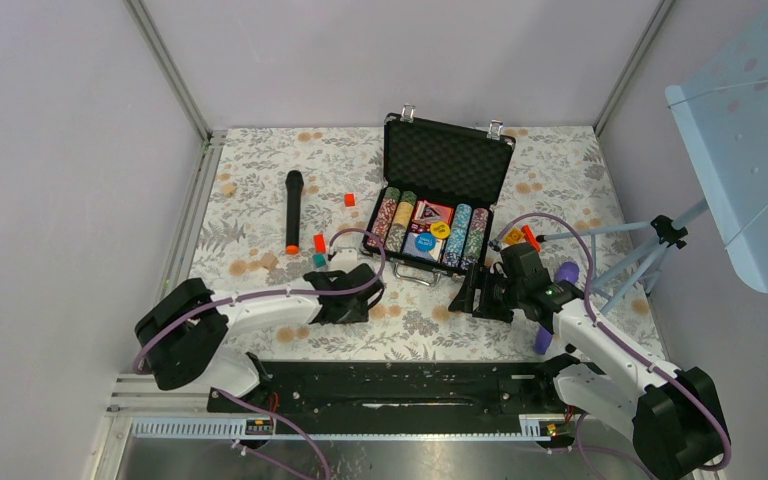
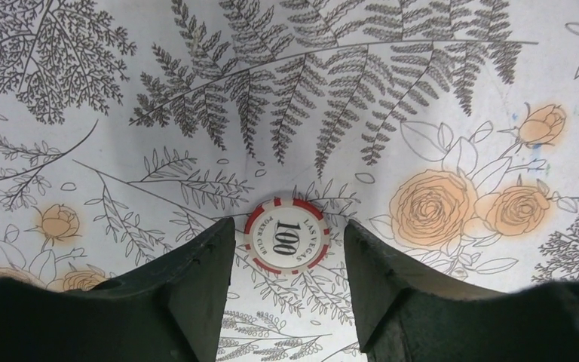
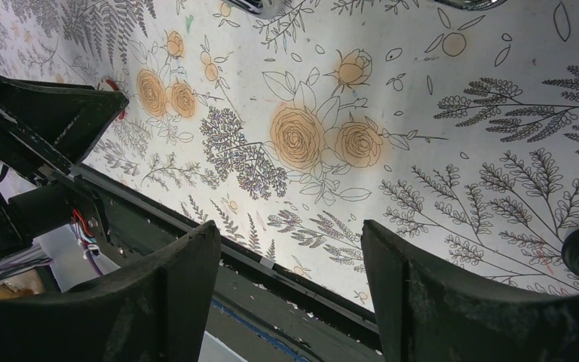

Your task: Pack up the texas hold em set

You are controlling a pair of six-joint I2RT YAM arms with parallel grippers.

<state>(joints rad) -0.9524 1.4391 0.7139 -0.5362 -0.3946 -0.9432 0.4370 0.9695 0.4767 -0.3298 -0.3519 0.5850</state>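
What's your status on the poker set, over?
Left claw open, straddling a loose chip on the table. Right claw open, empty. Case open, chip rows inside. Nothing blocks the chip.

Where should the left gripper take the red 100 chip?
Pinch the chip across its rim, at opposite edges, coming straight down from above. It lies flat on the cloth, so only the thin edge offers a hold. The open left gripper straddles it.

A chip point(image 2: 286, 235) lies within the left claw point(image 2: 289, 240), seemingly untouched, before the briefcase point(image 1: 447, 160).
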